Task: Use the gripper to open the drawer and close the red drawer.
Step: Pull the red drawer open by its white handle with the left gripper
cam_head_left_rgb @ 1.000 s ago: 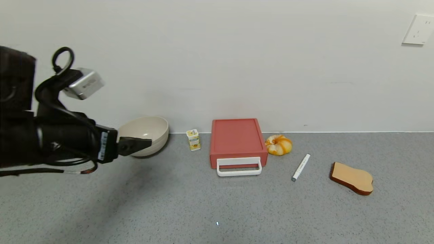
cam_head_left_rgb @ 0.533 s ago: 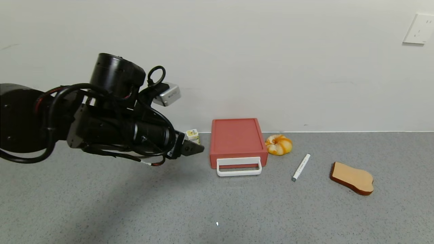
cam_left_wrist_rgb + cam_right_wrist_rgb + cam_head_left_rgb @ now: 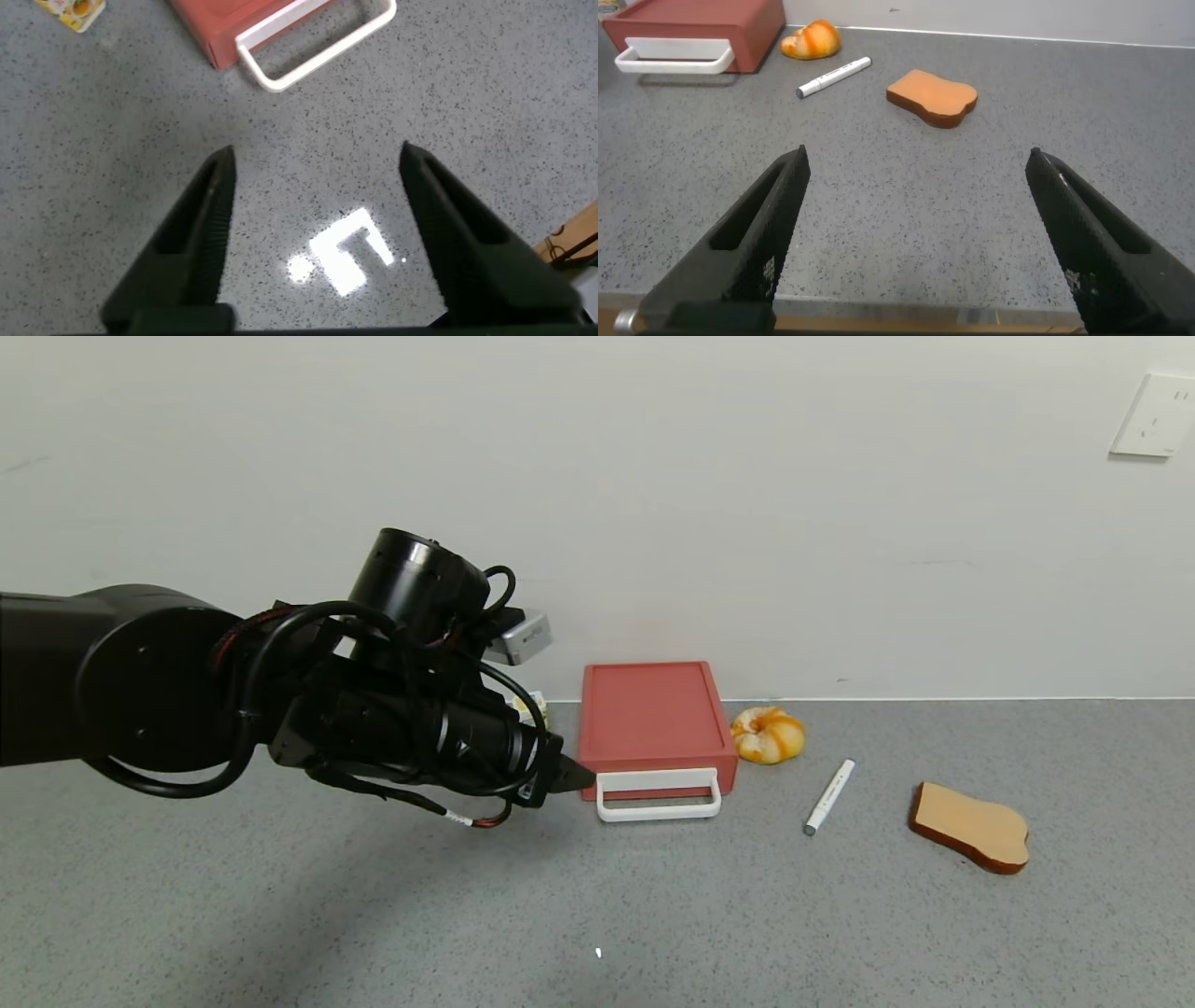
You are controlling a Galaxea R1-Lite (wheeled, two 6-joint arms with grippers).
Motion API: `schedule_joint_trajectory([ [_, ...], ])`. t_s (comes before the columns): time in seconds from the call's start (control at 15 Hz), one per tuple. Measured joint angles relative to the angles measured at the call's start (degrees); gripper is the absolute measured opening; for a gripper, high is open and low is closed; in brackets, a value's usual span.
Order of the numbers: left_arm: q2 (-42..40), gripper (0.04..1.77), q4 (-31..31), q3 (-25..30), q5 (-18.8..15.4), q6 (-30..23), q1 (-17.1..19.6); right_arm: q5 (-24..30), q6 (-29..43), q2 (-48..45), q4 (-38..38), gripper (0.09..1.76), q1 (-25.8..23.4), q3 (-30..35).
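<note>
The salmon-red drawer [image 3: 653, 717] stands against the wall, its tray pushed in, with the white loop handle [image 3: 659, 795] at its front. It also shows in the left wrist view [image 3: 234, 28] and the right wrist view [image 3: 701, 23]. My left gripper [image 3: 571, 777] hovers just left of the handle, above the table, open and empty; in its wrist view [image 3: 318, 163] the handle [image 3: 318, 42] lies ahead of the jaws. My right gripper [image 3: 920, 168] is open and empty near the table's front edge, out of the head view.
A small yellow carton [image 3: 540, 707] stands left of the drawer, partly behind my left arm. An orange-and-white bun [image 3: 767, 735], a white marker [image 3: 829, 796] and a slice of bread [image 3: 971, 826] lie to the right. A wall socket [image 3: 1150, 415] sits at the upper right.
My left arm has swept in from the far left toward the drawer, its gripper now just left of the white handle. It now hides the beige bowl. The drawer has not moved.
</note>
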Motion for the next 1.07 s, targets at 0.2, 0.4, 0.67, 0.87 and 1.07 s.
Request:
schedule_joint_trajectory([
  [0.2,0.5,0.85,0.0,-0.4,0.3,-0.4,-0.3,0.0,0.0,0.0,0.0,1.71,0.0,0.0],
  [0.4,1.5,0.10,0.0,-0.9,0.4,-2.2,-0.6,0.0,0.0,0.0,0.0,1.71,0.0,0.0],
  [0.67,3.8,0.11,-0.1,-3.2,3.4,-8.9,-2.8,0.0,0.0,0.0,0.0,1.71,0.0,0.0],
  [0.87,6.7,0.11,0.2,-6.9,6.3,-15.1,-4.9,0.0,0.0,0.0,0.0,1.71,0.0,0.0],
  [1.07,10.2,0.11,0.3,-10.3,5.9,-17.9,-6.0,0.0,0.0,0.0,0.0,1.71,0.0,0.0],
])
